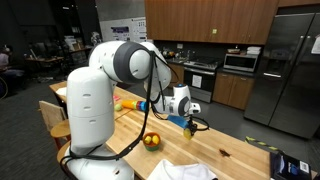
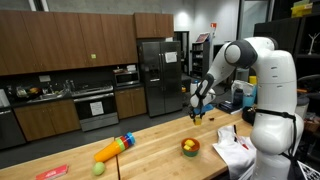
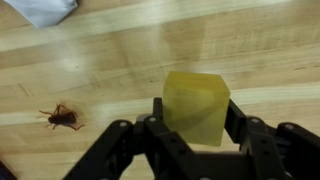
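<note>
The dull yellow plastic cube point(image 3: 196, 105) is plain, a little darker on its front face. The metal jaws are black. The pale wooden worktop point(image 3: 120, 60) carries long light-brown grain stripes. The small insect-shaped toy point(image 3: 62, 117) is reddish brown. The crumpled cloth point(image 3: 42, 9) is white.

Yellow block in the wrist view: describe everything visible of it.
The yellow block is a cube-like piece, pale mustard yellow, matte and slightly waxy or foam-like in look, with softly rounded edges and no markings. Its top face and one side face show. It sits square between the gripper's black fingers, which press on its two opposite sides. Below it lies the wooden table; its underside does not touch the wood.
</note>
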`<state>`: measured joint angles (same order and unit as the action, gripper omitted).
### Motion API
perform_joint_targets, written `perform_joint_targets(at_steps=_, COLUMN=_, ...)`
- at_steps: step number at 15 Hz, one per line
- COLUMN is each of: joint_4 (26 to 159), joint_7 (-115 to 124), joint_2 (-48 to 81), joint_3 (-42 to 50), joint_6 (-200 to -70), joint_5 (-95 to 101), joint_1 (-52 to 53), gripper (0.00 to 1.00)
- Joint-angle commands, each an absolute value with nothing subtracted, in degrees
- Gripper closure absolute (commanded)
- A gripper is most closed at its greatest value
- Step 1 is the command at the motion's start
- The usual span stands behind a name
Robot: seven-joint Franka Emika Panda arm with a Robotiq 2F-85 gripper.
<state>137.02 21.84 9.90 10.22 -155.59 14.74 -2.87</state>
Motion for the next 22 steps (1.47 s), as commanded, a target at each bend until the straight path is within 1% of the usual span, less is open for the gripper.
perform_joint_targets(at_steps=1, joint_4=137.6, joint_7=16.0, joint_2=7.7, joint_3=9.5, joint_6=-151.9, joint_5=2.5, joint_1=-6.7, gripper=0.66)
perform_joint_targets(at_steps=4, joint_4=136.9, joint_7=12.8, joint_2=7.1, joint_3=9.9, joint_6=-148.2, joint_5=-5.5, joint_1=-8.9, gripper=0.66)
perform_joint_targets(at_steps=6, joint_4=136.7, joint_7=12.7, joint_2=6.7, joint_3=11.0, joint_6=-147.1, joint_5=-6.2, joint_1=-9.7, gripper=0.66)
perform_joint_targets(at_steps=14, joint_4=137.1, joint_7=11.4, joint_2=6.9, joint_3=13.7, joint_6=-145.1, joint_5=-2.7, joint_1=-11.7, gripper=0.66)
perform_joint_targets(at_steps=22, joint_4=140.4, joint_7=12.8, joint_2=8.1, joint_3=15.3, joint_6=-148.1, joint_5=2.6, joint_1=-11.6, gripper=0.66)
